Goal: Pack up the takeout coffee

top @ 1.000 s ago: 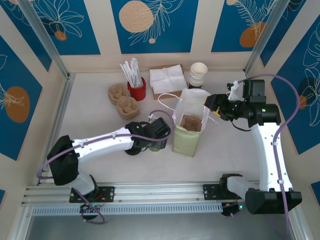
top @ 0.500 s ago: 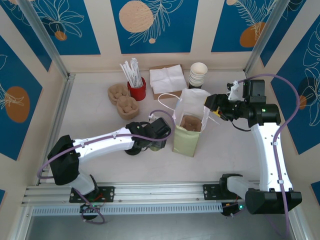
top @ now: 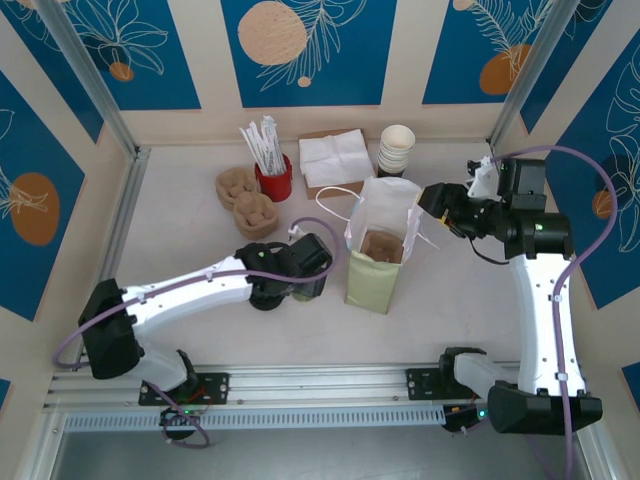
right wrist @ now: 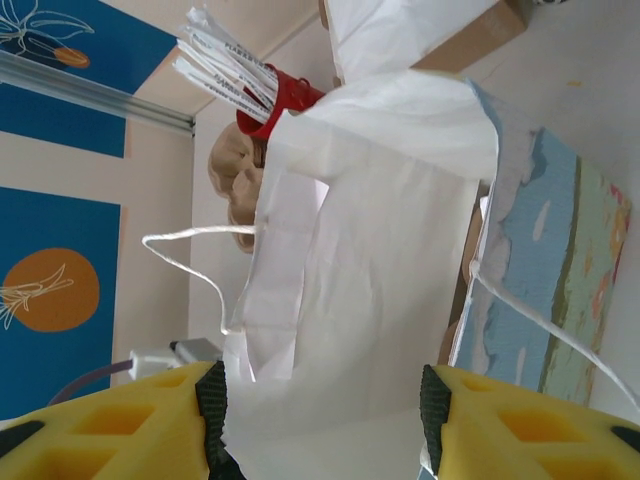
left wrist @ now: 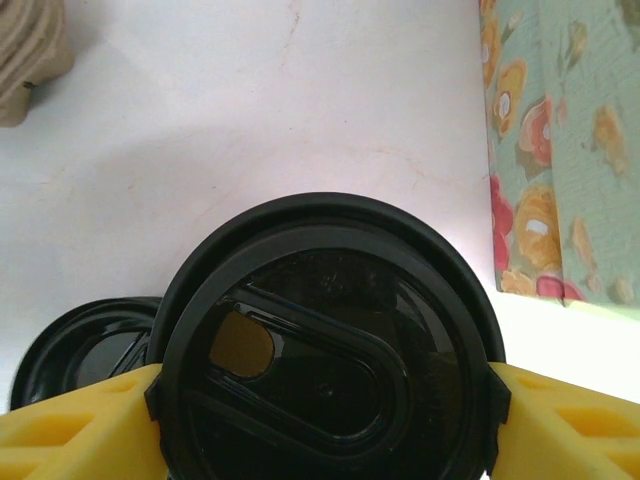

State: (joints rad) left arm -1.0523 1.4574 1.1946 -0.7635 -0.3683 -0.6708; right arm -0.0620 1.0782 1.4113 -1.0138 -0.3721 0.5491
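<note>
The takeout coffee (left wrist: 330, 370) shows its round black lid from above in the left wrist view, with the yellow fingers (left wrist: 85, 425) pressed against both sides of it. My left gripper (top: 302, 272) is shut on the cup, just left of the paper bag (top: 372, 275), and it hides most of the cup body from above. The bag stands open, white inside, with a brown item (top: 381, 245) in it. My right gripper (top: 437, 203) is open beside the bag's right rim. In the right wrist view its pads (right wrist: 212, 405) stand wide apart before the white bag wall (right wrist: 370, 260).
A flat black disc (left wrist: 80, 350) lies on the table just left of the cup. At the back are a red cup of straws (top: 272, 180), white napkins (top: 335, 158), stacked white cups (top: 396, 150) and brown pulp carriers (top: 245, 200). Walls enclose the table.
My right gripper has drawn back to the right and slightly up, away from the bag's rim. My left gripper with the cup has shifted a little to the left.
</note>
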